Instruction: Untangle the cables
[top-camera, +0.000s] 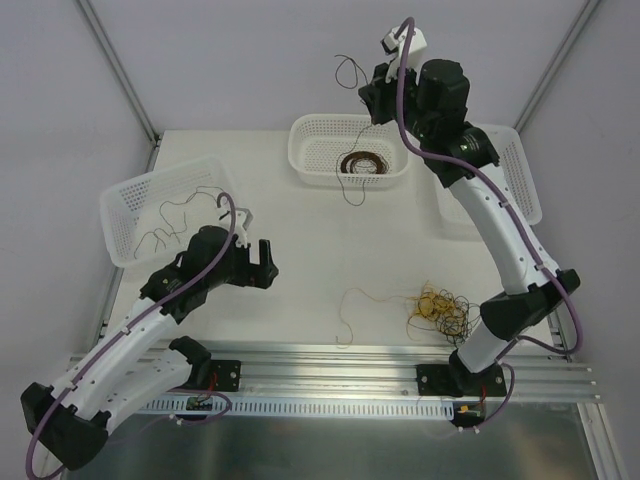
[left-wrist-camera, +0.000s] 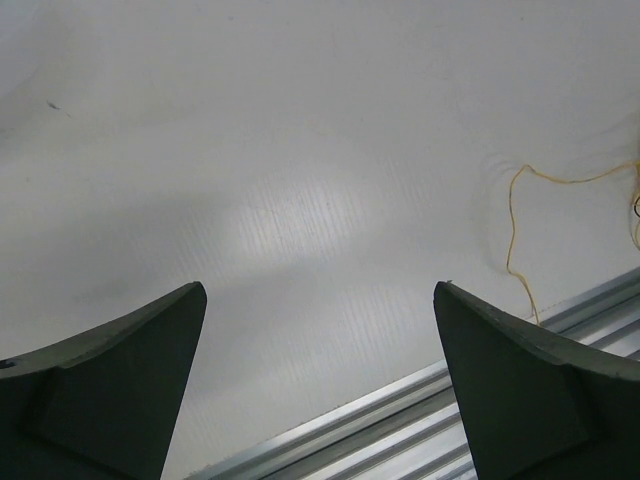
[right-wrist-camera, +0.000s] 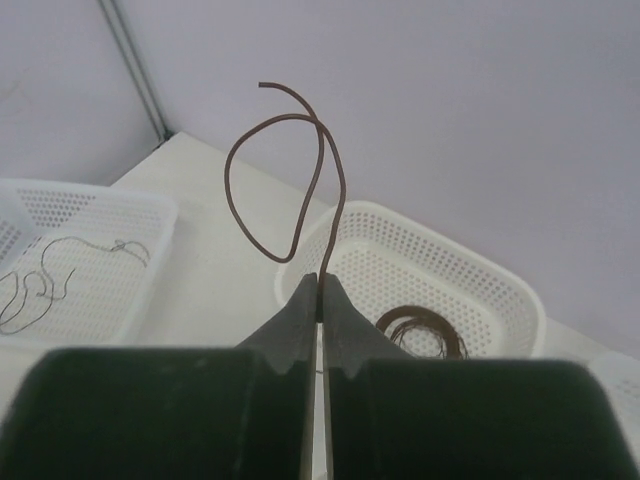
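A loose clump of yellow and black cables (top-camera: 440, 308) lies on the table near the right arm's base, with a yellow strand (top-camera: 350, 310) trailing left; that strand shows in the left wrist view (left-wrist-camera: 512, 230). My right gripper (top-camera: 372, 95) is raised above the middle basket (top-camera: 310, 165) and is shut on a dark brown cable (right-wrist-camera: 240, 170), which loops up from the shut jaws (right-wrist-camera: 320, 290). A brown coil (top-camera: 362, 162) lies in that basket. My left gripper (left-wrist-camera: 318, 290) is open and empty over bare table, left of the clump.
A white basket (top-camera: 125, 215) at the left holds thin dark strands (top-camera: 170, 225). A third basket (top-camera: 520, 180) at the right is partly hidden by the right arm. An aluminium rail (top-camera: 330, 365) runs along the near edge.
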